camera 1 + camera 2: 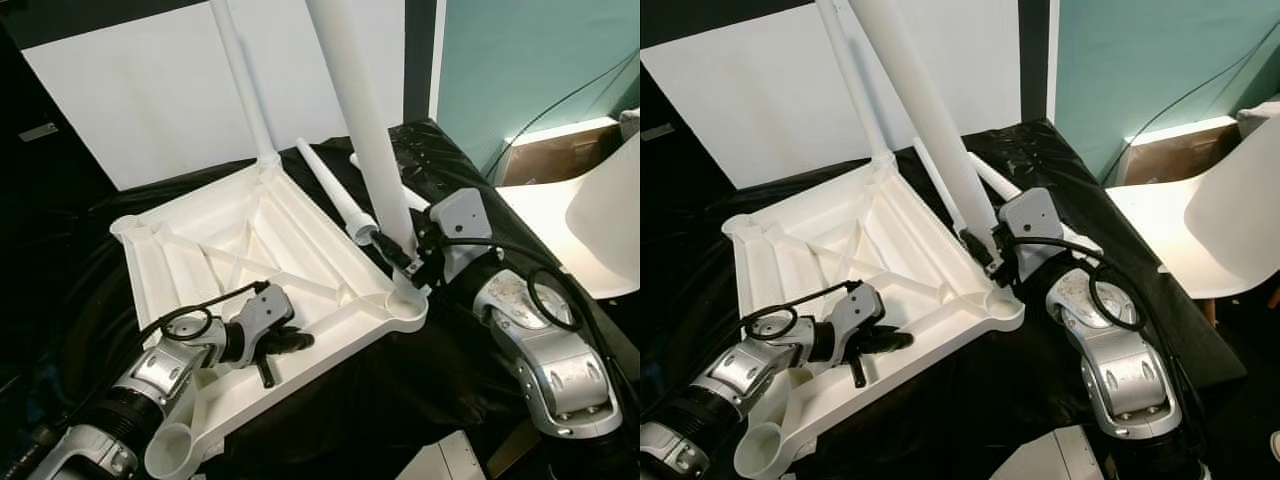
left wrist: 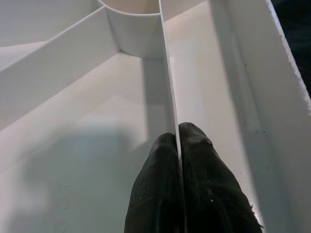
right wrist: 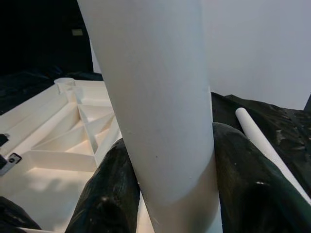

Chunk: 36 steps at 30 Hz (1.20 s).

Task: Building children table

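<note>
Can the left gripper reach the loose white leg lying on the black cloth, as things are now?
Probably not. The left gripper is shut on a rib of the tabletop, and the loose leg lies beyond the tabletop's far side, nearer the right gripper.

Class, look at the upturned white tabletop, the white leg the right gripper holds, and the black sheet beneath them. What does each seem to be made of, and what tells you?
Upturned white ribbed tabletop: probably moulded plastic, matte; thin stiffening ribs and round corner sockets.
White tapered tube leg in the right gripper: likely the same plastic, smooth, faint sheen.
Black crinkled sheet: apparently thin plastic film; glossy wrinkles catch light.
</note>
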{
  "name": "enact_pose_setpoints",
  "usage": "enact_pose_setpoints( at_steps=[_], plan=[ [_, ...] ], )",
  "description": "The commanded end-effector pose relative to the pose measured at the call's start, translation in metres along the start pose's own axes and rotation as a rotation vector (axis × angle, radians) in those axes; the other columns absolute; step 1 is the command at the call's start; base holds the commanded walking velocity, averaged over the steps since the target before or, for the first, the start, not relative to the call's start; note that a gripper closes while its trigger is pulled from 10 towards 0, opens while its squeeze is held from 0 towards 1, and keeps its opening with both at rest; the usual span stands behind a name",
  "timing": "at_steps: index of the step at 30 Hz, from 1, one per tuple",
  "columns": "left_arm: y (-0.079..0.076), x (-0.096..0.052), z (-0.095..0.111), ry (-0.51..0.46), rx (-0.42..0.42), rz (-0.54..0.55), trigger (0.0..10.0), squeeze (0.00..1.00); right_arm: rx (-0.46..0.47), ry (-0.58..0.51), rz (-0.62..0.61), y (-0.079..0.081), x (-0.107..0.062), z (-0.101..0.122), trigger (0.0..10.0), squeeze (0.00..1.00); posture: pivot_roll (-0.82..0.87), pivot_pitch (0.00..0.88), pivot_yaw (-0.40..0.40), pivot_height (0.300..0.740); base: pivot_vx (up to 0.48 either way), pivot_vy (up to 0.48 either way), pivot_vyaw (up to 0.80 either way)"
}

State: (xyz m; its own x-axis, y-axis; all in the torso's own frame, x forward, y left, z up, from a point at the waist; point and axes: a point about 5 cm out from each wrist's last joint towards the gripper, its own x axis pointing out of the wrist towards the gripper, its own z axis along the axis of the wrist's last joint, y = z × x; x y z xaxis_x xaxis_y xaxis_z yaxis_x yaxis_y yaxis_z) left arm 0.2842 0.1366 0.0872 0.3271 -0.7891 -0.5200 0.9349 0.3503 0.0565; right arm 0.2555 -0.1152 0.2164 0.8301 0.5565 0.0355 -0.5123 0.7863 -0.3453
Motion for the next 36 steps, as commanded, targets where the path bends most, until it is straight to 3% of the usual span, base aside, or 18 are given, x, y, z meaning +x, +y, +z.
enact_pose_setpoints(
  at_steps=[1, 2, 6, 8, 10, 12, 24, 30, 33, 36],
  plan=[
    [0.009, -0.008, -0.015, 0.092, -0.014, 0.06, 2.0, 0.0, 0.029, 0.021, 0.039, 0.007, 0.0, -0.006, 10.0, 0.0, -0.18, 0.0, 0.142, 0.74, 0.0, 0.0, 0.0],
    [0.012, -0.006, -0.011, 0.067, -0.011, 0.098, 10.0, 0.0, 0.047, 0.028, 0.062, 0.01, -0.002, -0.008, 10.0, 0.0, -0.18, 0.0, 0.139, 0.74, 0.0, 0.0, 0.0],
    [0.016, -0.003, -0.002, 0.003, -0.019, 0.145, 10.0, 0.0, 0.085, 0.044, 0.098, 0.013, -0.007, -0.013, 10.0, 0.0, -0.18, 0.0, 0.138, 0.74, 0.0, 0.0, 0.0],
    [0.017, -0.004, 0.009, -0.076, -0.03, 0.148, 10.0, 0.0, 0.095, 0.068, 0.114, 0.014, -0.012, -0.019, 10.0, 0.0, -0.18, 0.0, 0.136, 0.74, 0.0, 0.0, 0.0],
    [0.017, -0.004, 0.009, -0.076, -0.03, 0.148, 10.0, 0.0, 0.095, 0.068, 0.114, 0.014, -0.012, -0.019, 10.0, 0.0, -0.18, 0.0, 0.136, 0.74, 0.0, 0.0, 0.0],
    [0.017, -0.008, 0.021, -0.164, -0.038, 0.129, 10.0, 0.0, 0.088, 0.097, 0.124, 0.014, -0.018, -0.026, 10.0, 0.0, -0.18, 0.0, 0.136, 0.74, 0.0, 0.0, 0.0],
    [0.021, -0.012, 0.036, -0.237, -0.005, 0.127, 10.0, 0.0, 0.067, 0.154, 0.106, 0.011, -0.032, -0.048, 10.0, 0.0, -0.19, 0.0, 0.138, 0.74, 0.0, 0.0, 0.0],
    [0.02, -0.012, 0.038, -0.241, 0.006, 0.125, 10.0, 0.0, 0.174, 0.183, 0.052, 0.008, -0.033, -0.054, 10.0, 0.0, -0.19, 0.0, 0.142, 0.74, 0.0, 0.0, 0.0],
    [0.018, -0.015, 0.045, -0.262, 0.022, 0.102, 10.0, 0.0, 0.297, 0.199, 0.011, 0.005, -0.03, -0.054, 10.0, 0.0, -0.19, 0.0, 0.144, 0.74, 0.0, 0.0, 0.0],
    [0.017, -0.016, 0.046, -0.267, 0.025, 0.097, 10.0, 0.0, 0.318, 0.203, 0.005, 0.005, -0.029, -0.055, 10.0, 0.0, -0.19, 0.0, 0.144, 0.74, 0.0, 0.0, 0.0]
  ],
)
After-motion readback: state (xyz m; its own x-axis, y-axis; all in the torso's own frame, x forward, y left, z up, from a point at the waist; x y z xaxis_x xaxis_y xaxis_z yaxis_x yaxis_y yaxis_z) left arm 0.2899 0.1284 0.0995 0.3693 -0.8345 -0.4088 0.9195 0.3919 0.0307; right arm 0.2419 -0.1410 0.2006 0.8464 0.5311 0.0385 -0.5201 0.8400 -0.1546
